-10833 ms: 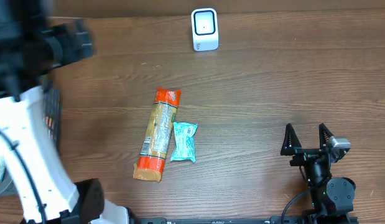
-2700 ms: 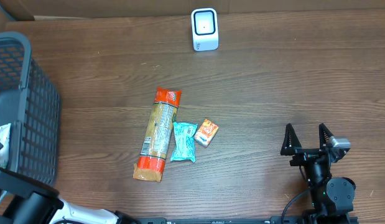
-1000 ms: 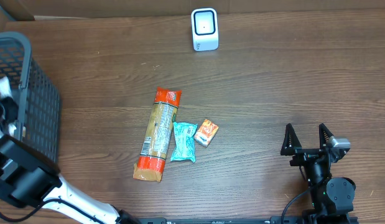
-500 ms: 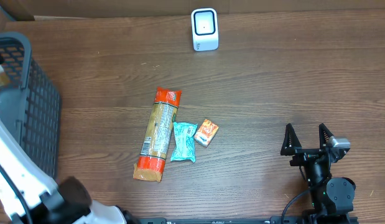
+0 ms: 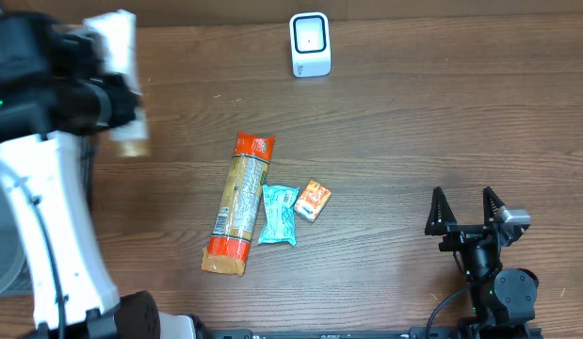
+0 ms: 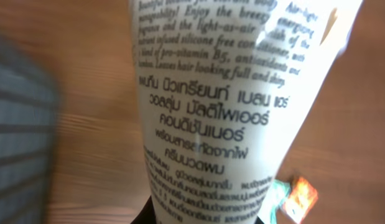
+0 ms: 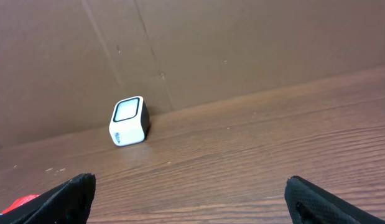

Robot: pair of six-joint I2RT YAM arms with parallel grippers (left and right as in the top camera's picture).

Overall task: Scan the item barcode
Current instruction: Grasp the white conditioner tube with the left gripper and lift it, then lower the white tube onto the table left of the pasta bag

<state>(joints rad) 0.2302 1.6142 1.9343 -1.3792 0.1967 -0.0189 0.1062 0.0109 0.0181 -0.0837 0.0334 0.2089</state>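
Left arm has swung off the grey mesh basket (image 6: 18, 149) to the far-left corner. The left gripper (image 5: 110, 102) is clamped on a white plastic tube with black print (image 6: 211, 112), held off the dark wood desk (image 5: 413, 122). Pick looks done; next is laying the tube down beside the long orange-tan packet. Right gripper (image 5: 469, 209) is spread wide and empty, near-right corner. Mid-desk: long orange-tan packet (image 5: 240, 203), teal sachet (image 5: 279, 215), small orange box (image 5: 313, 200). Brown cardboard wall (image 7: 242, 37) behind.

- Overhead looks straight down on the table (image 5: 413, 122), with the scanner (image 5: 310, 43) at the top edge.
- Right wrist sits low, far from the scanner (image 7: 129, 121), facing it; overhead shares it.
- Left wrist is pressed close to a white tube (image 6: 211, 112); the orange packet (image 6: 301, 196) in its corner also shows overhead, below the scanner.
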